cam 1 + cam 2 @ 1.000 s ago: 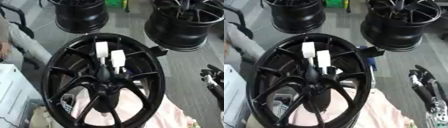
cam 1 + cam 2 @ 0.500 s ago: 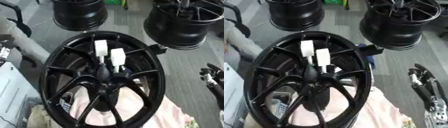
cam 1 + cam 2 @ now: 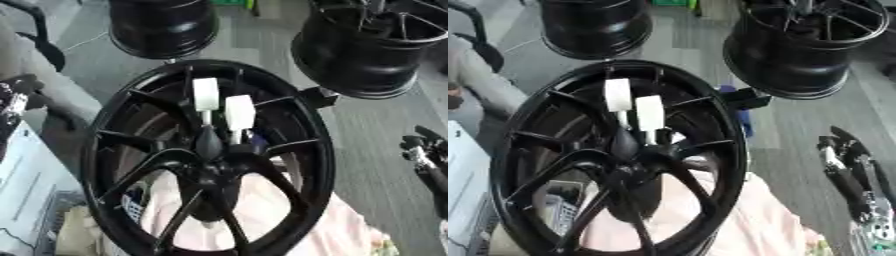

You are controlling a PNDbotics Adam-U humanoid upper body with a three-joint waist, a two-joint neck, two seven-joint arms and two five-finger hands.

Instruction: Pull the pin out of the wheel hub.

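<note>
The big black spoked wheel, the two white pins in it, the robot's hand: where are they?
Big black spoked wheel [image 3: 302, 125]: left eye view, right rim.
White pins [image 3: 239, 112]: left eye view, right pin's head.
Right hand [image 3: 846, 170]: right eye view, fingers.

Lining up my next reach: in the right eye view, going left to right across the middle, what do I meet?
Near wheel's rim → left white pin → right white pin → grey floor → right hand, at the right edge.

Wheel hub bottom cut off

Right robot hand low, right edge.
</note>
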